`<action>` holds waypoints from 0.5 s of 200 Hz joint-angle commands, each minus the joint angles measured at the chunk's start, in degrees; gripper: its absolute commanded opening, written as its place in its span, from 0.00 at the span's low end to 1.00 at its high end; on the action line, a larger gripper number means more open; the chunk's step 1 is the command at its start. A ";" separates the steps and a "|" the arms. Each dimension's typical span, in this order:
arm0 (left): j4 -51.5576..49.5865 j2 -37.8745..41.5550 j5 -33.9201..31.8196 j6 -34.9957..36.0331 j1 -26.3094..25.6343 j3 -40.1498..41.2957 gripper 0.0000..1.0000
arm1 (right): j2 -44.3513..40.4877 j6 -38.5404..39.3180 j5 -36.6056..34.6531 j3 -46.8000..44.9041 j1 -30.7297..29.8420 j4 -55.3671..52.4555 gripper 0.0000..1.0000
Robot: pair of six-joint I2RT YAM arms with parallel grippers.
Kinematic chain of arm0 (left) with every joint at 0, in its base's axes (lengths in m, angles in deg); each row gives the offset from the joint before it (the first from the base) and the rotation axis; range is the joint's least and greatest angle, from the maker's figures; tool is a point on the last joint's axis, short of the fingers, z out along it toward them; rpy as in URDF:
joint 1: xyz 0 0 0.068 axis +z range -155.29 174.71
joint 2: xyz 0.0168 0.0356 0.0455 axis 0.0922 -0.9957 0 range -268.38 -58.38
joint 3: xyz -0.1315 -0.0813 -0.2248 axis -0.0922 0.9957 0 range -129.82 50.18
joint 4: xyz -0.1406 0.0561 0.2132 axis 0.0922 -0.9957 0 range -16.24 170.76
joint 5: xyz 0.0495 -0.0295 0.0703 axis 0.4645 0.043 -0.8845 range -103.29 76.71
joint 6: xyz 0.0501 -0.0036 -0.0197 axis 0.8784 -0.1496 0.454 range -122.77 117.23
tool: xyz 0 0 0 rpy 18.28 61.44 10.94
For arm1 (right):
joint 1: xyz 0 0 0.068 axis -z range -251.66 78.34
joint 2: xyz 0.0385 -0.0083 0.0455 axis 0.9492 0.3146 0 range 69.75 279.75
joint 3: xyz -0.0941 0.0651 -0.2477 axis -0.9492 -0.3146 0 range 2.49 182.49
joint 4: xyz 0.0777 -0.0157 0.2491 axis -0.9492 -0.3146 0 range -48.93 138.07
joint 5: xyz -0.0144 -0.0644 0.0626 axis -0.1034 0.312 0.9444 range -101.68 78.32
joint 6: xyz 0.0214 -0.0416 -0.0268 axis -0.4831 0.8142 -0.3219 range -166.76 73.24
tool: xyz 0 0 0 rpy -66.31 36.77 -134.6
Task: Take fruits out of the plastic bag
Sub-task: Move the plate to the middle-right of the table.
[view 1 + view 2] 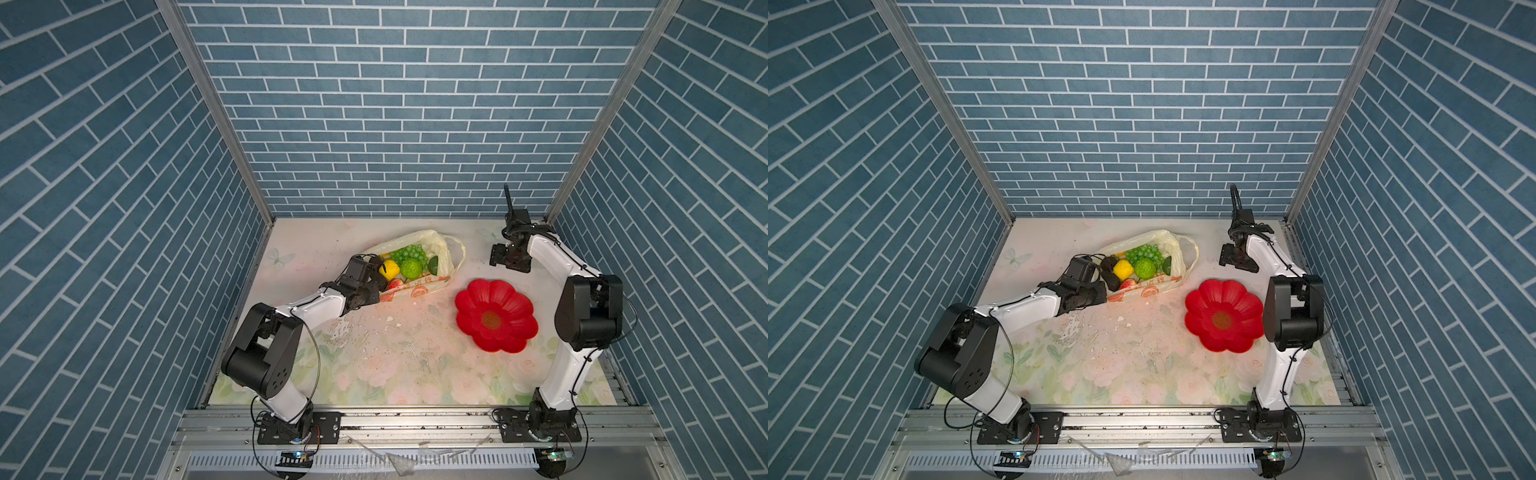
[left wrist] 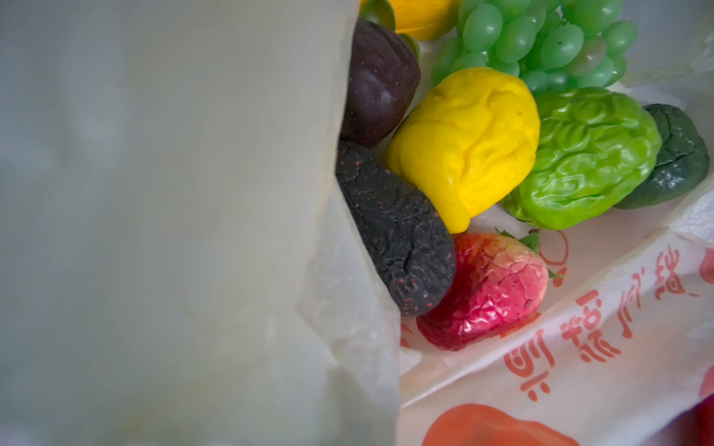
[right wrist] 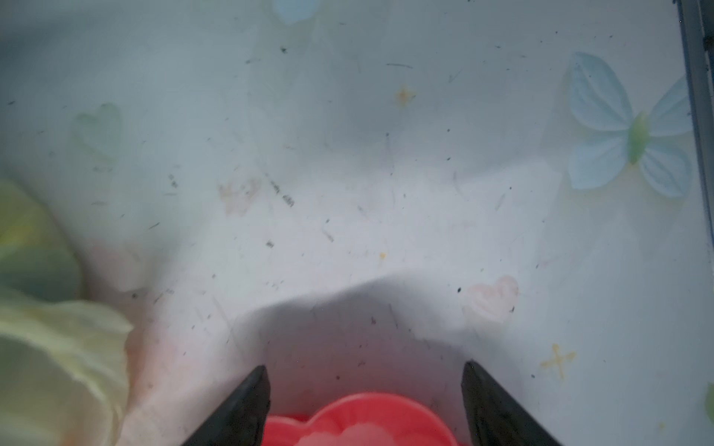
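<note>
The pale-yellow plastic bag [image 1: 440, 245] lies at the back middle of the table, its mouth held open. Inside it are the fruits: green grapes [image 1: 409, 253], a yellow lemon [image 2: 463, 146], a bumpy green fruit [image 2: 587, 154], a red strawberry [image 2: 487, 289] and dark brown pieces [image 2: 394, 231]. My left gripper [image 1: 374, 293] is at the bag's left end, shut on the bag's edge. The bag film [image 2: 174, 231] hides its fingers in the left wrist view. My right gripper [image 3: 365, 370] hangs open and empty to the right of the bag, over bare table.
A red flower-shaped plate [image 1: 511, 320] sits empty at the right, in front of my right gripper, and its rim [image 3: 363, 409] shows in the right wrist view. Blue brick-pattern walls close in three sides. A metal rail [image 1: 415, 419] runs along the table's front edge.
</note>
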 commanded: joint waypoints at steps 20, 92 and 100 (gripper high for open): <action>-0.33 1.30 0.68 -0.46 0.07 1.43 0.09 | 5.11 1.62 3.40 4.20 1.58 -2.03 0.79; -0.29 0.41 0.77 -0.57 0.08 0.97 0.09 | 1.32 1.67 5.32 -6.30 -2.34 0.30 0.78; -0.30 0.32 0.77 -0.61 0.03 0.95 0.09 | 0.28 1.41 5.96 -7.81 -2.68 0.59 0.77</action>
